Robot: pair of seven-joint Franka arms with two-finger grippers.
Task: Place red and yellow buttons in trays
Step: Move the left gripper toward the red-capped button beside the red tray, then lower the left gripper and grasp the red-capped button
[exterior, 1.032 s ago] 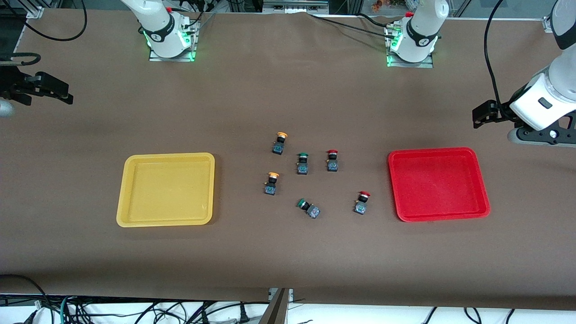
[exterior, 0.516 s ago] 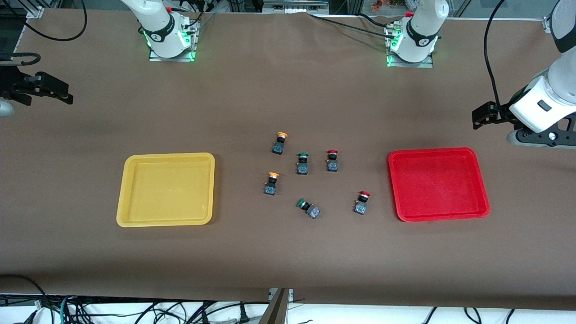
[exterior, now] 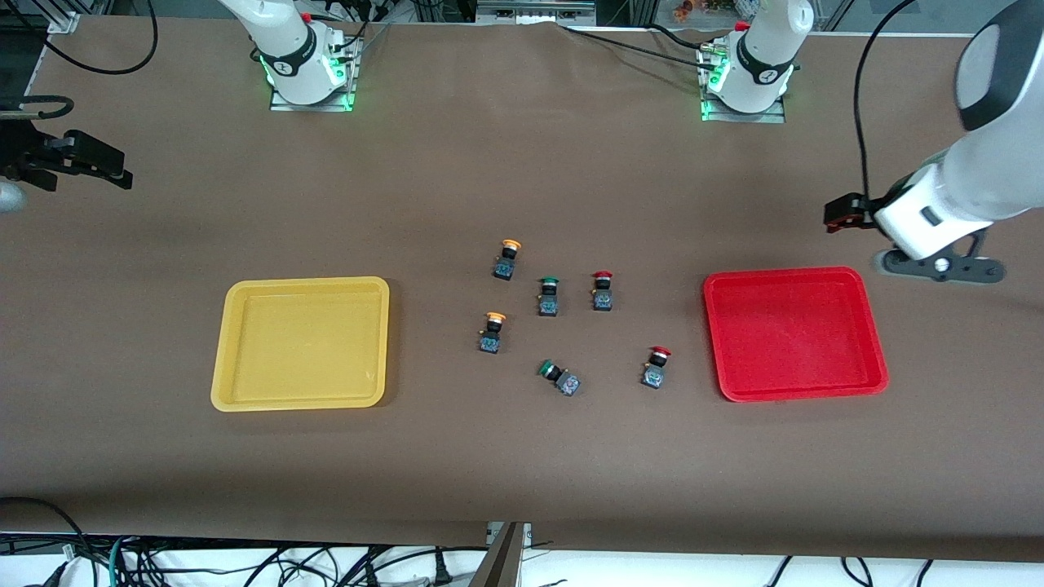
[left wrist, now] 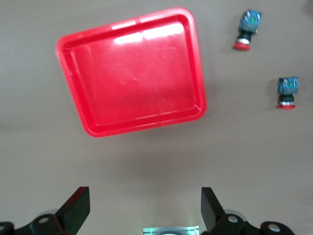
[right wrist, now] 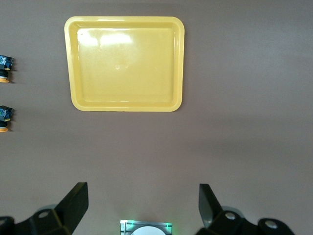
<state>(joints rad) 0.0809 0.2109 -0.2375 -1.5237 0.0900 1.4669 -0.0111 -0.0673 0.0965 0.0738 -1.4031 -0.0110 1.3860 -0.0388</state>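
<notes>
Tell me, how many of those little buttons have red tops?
2. One red-capped button stands beside a green-capped button in the middle of the table; the other red-capped button sits nearer the front camera, close to the red tray. None seems hidden.

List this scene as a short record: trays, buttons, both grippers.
yellow tray: empty, toward the right arm's end
red tray: empty, toward the left arm's end
red buttons: on the table between the trays
yellow buttons: same cluster
green buttons: same cluster
left gripper: fingers open, empty, beside the red tray
right gripper: fingers open, empty
</notes>
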